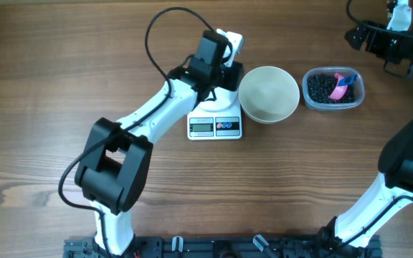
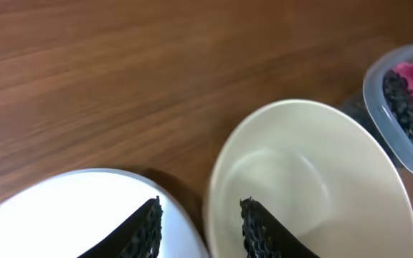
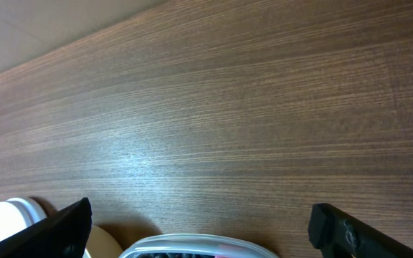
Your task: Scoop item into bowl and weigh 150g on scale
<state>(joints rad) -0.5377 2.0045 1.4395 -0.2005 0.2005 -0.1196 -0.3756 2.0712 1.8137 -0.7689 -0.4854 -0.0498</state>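
the bowl [image 1: 269, 94] is set just beside the scale [image 1: 215, 126]; its rim is straddled by the left gripper [image 2: 200, 209], jaws apart, unclamped. the right gripper [image 3: 199, 233] is held wide open. the beans [image 1: 323, 86] are kept in the clear tub [image 1: 361, 92].

White bowl [image 1: 268, 94], white scale [image 1: 214, 126], glossy black beans [image 1: 321, 87], pink scoop [image 1: 343, 87], brown wood-grain table [image 1: 63, 64].

We take this for a robotics lab. Two arms [image 1: 156, 118] stand on a rail [image 1: 192, 247] at a wood-grain tabletop [image 1: 41, 64].
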